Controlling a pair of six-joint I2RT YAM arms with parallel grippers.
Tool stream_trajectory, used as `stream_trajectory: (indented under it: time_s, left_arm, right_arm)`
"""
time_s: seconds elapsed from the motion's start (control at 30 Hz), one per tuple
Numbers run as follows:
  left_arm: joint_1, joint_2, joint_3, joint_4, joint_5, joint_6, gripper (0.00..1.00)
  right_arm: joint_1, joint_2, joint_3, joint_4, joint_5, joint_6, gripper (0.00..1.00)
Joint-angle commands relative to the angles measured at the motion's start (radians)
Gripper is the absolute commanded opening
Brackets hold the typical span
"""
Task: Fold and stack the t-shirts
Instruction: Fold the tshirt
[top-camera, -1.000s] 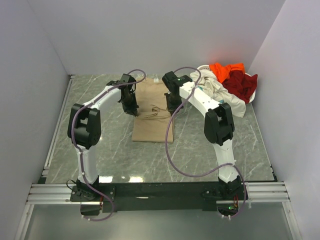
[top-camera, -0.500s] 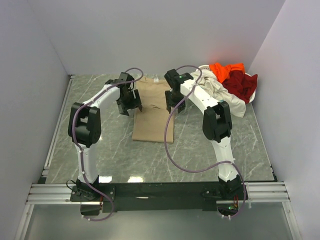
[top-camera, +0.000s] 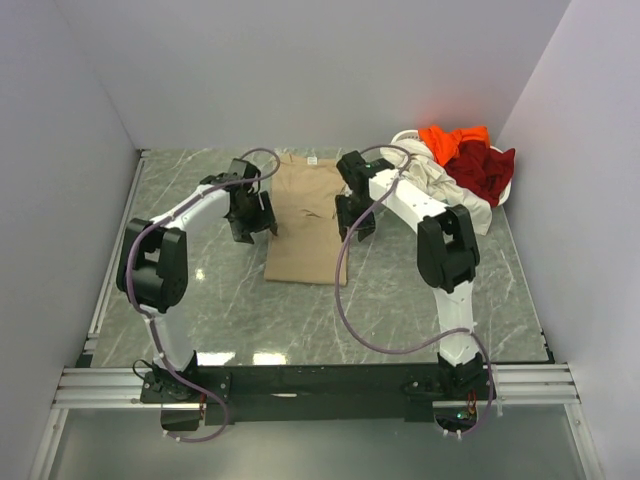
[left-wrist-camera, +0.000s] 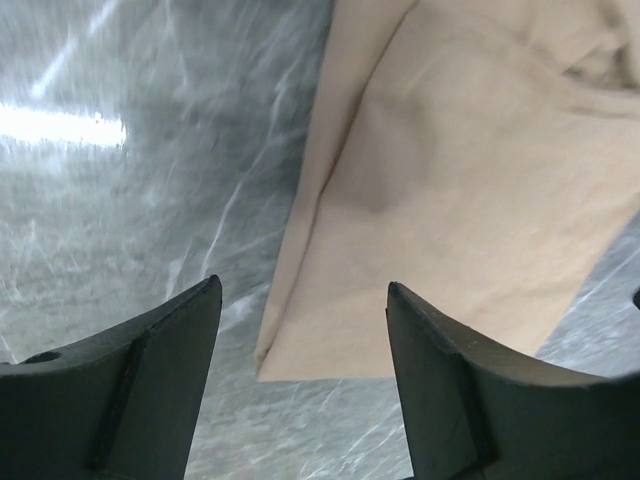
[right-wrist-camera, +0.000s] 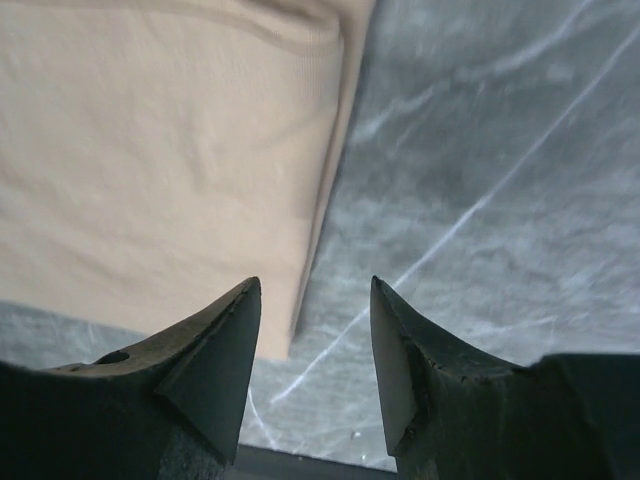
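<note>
Looks down between the two dark fingers (left-wrist-camera: 130, 390) of the left gripper (left-wrist-camera: 300, 300), spread wide apart. Shows the tan t-shirt (left-wrist-camera: 470, 200) lying flat ahead of the fingers, filling most of the space past the right finger. Follows its long folded edge from far ahead down to a corner in the gap, closer to the left finger. Shows a soft dent in the cloth just ahead of the gap and some wrinkles far ahead on the right. Shows the grey marble table (left-wrist-camera: 150, 180) ahead of the left finger, with a bright white shine (left-wrist-camera: 60, 125) on it, and a bit more table low in the gap.
</note>
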Motion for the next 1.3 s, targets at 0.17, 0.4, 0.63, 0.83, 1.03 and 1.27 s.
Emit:
stream_trajectory:
  time_s: [0.17,0.4,0.63,0.83,1.03,1.27]
  left_arm:
    - [-0.002,-0.1,-0.13,0.062,0.057,0.0,0.69]
    - [-0.002,-0.14,-0.217,0.09,0.08,-0.021,0.64]
    - [-0.002,-0.158,-0.251,0.103,0.096,-0.035,0.63]
    - [-0.002,-0.187,-0.296,0.113,0.089,-0.044,0.63]
    - [-0.002,-0.213,-0.337,0.122,0.083,-0.047,0.63]
    - [-0.01,-0.224,-0.372,0.134,0.071,-0.053,0.63]
  right_arm:
    - [0.011,-0.185,-0.24,0.16,-0.13,0.065,0.51]
    - [0.048,-0.241,-0.395,0.21,-0.161,0.096,0.39]
    - [0.074,-0.238,-0.452,0.225,-0.187,0.107,0.33]
    - [0.081,-0.23,-0.478,0.228,-0.188,0.116,0.33]
    - [0.081,-0.218,-0.498,0.225,-0.192,0.117,0.32]
    - [0.086,-0.215,-0.521,0.228,-0.205,0.124,0.32]
